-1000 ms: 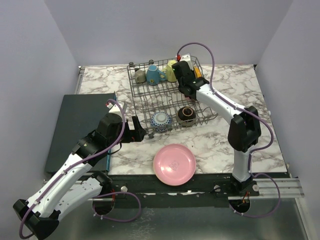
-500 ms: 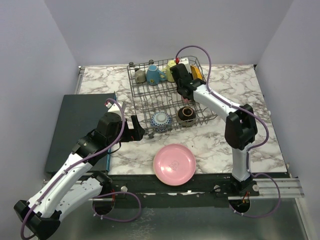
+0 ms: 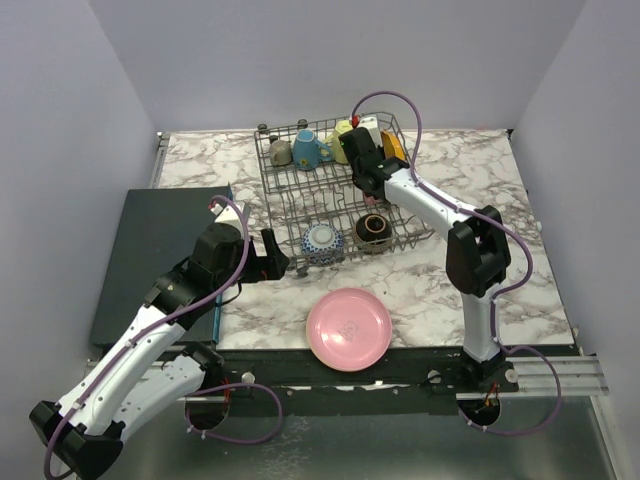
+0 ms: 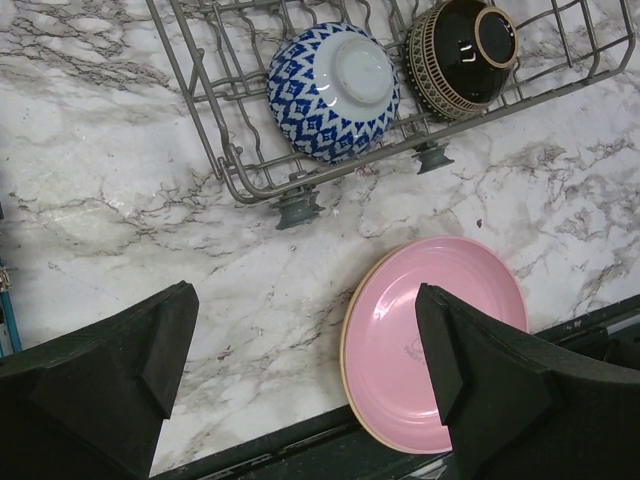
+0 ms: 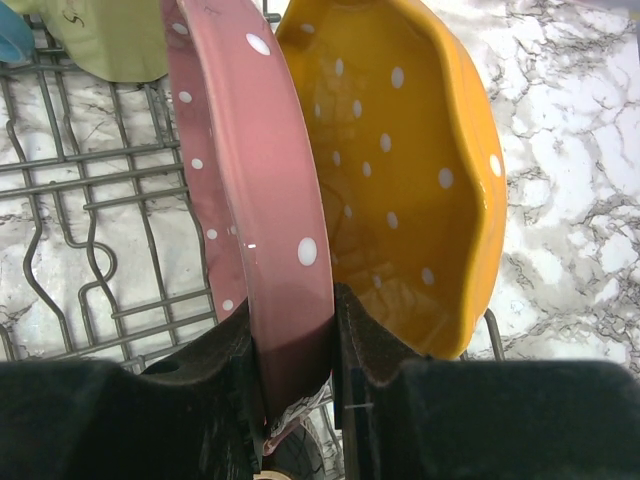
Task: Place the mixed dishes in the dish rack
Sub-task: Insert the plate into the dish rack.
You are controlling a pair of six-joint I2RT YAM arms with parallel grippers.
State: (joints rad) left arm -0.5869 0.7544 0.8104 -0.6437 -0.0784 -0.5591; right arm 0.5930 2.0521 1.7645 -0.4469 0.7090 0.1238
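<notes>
The grey wire dish rack (image 3: 290,195) stands at the table's back middle. My right gripper (image 5: 293,345) is shut on the rim of a pink white-dotted plate (image 5: 255,180), held on edge inside the rack beside an upright orange dotted plate (image 5: 400,170); the gripper (image 3: 362,160) is at the rack's far right. A blue patterned bowl (image 4: 333,90) and a dark brown bowl (image 4: 462,55) sit in the rack's near row. Grey, blue and yellow mugs (image 3: 312,150) line the far row. A plain pink plate (image 3: 348,328) lies at the table's front edge. My left gripper (image 4: 305,365) is open and empty, above the marble left of that plate.
A dark flat mat (image 3: 160,250) covers the table's left side, under my left arm. The rack stands on small feet (image 4: 297,208). The table's black front edge (image 4: 300,455) runs just below the pink plate.
My right gripper has come down slightly in the rack with the pink dotted plate. The left arm has barely moved.
</notes>
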